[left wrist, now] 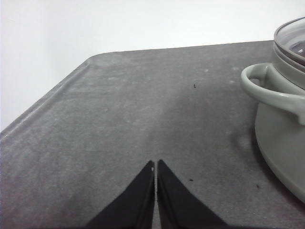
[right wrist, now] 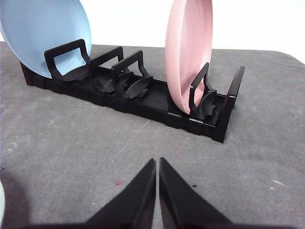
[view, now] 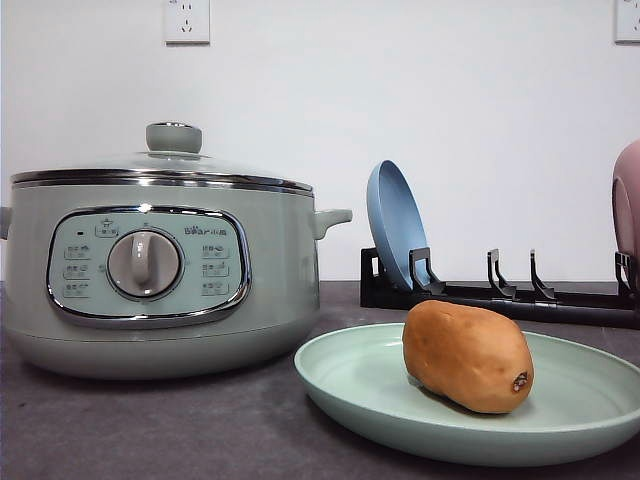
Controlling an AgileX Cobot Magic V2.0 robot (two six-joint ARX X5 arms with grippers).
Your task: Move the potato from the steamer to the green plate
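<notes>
The picture edge cuts off the pink plate (view: 628,205), the green plate's (view: 350,380) right rim, and the steamer's (view: 150,300) left handle.

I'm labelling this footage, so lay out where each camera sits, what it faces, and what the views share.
Front view: low at table level, facing the sage-green steamer, the orange-brown potato on the mint-green plate.
Left wrist view: above the shut left gripper, facing grey tabletop.
Right wrist view: above the shut right gripper, facing the black plate rack.
Shared: steamer in front and left wrist views; rack in front and right wrist views.
</notes>
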